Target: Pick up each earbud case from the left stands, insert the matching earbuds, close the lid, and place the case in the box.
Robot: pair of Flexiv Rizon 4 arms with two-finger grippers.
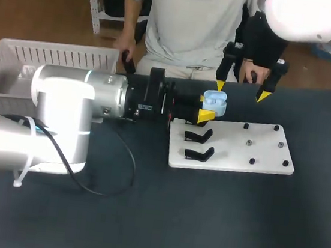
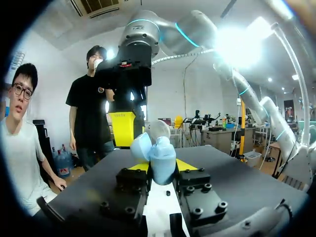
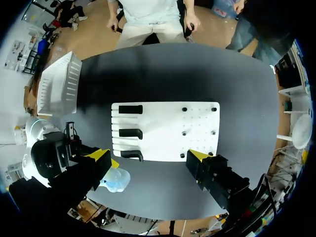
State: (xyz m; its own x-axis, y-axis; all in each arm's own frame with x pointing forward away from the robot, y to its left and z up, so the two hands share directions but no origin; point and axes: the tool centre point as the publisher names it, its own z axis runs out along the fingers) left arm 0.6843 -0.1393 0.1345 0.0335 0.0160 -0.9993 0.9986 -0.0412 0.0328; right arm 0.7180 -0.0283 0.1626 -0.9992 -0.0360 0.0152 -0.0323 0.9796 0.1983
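Observation:
A light blue earbud case (image 1: pixel 214 102) with its lid hinged open hangs just above the far left corner of the white board (image 1: pixel 234 150). My left gripper (image 1: pixel 209 108) is shut on it from two sides. In the left wrist view the case (image 2: pixel 157 159) stands upright between the yellow tips. My right gripper (image 1: pixel 241 91) hovers open just behind and above the case, one finger close to it. From the right wrist view the case (image 3: pixel 116 179) lies beside and below one finger of that open gripper (image 3: pixel 148 156). Three black stands (image 3: pixel 130 133) line the board's left side.
A white slatted basket (image 1: pixel 16 63) stands at the far left of the dark table. The board's right half carries several small black pegs (image 1: pixel 251 161). A black cable (image 1: pixel 117 172) trails from my left arm across the table's near left.

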